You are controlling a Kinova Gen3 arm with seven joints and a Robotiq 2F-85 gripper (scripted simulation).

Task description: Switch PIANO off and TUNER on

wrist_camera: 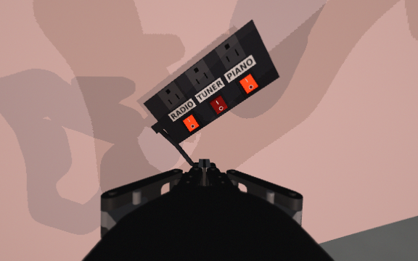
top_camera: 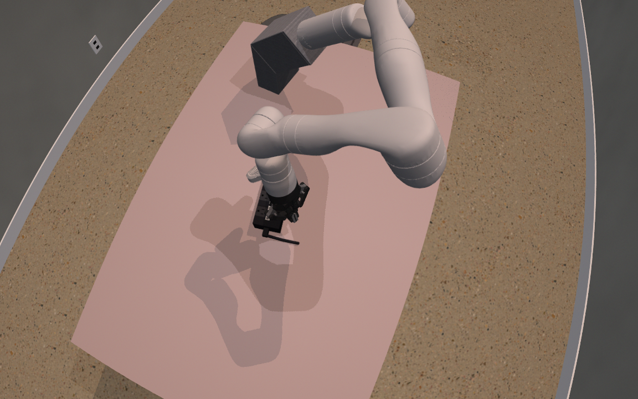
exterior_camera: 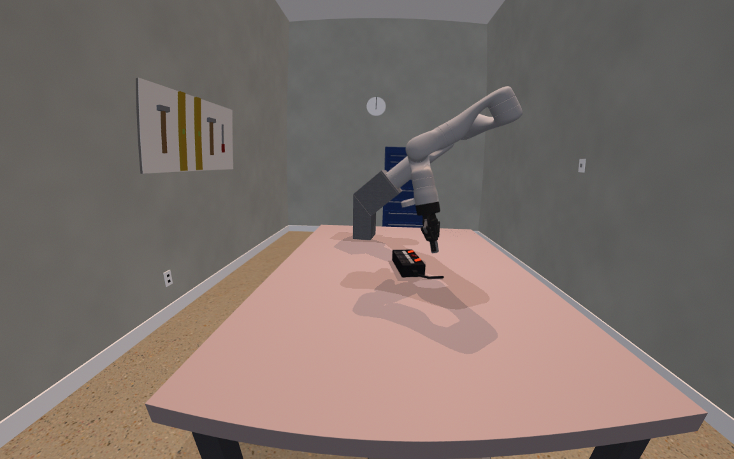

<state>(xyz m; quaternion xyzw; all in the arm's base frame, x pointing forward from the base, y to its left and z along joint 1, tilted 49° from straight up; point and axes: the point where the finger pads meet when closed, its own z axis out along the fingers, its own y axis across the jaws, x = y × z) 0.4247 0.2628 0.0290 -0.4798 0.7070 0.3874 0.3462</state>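
Only the wrist view clearly showed the power strip's (wrist_camera: 212,81) switches: PIANO (wrist_camera: 249,83) and RADIO (wrist_camera: 191,123) lit, TUNER (wrist_camera: 218,105) dark; the gripper (wrist_camera: 203,164) stood closed, empty, at 6 o'clock over the pink table (exterior_camera: 301,354), grey walls around

- The power strip (wrist_camera: 212,85) lies flat on the bench (wrist_camera: 339,145), at 12 o'clock from the gripper (wrist_camera: 203,164).
- Along it: RADIO switch (wrist_camera: 191,123) at 7 o'clock, TUNER switch (wrist_camera: 218,105) mid, PIANO switch (wrist_camera: 249,83) at 1 o'clock.

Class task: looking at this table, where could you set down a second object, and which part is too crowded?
Free: the pink table from the power strip to the near edge. Crowded: around the strip, under the shut gripper, and by the arm's base.
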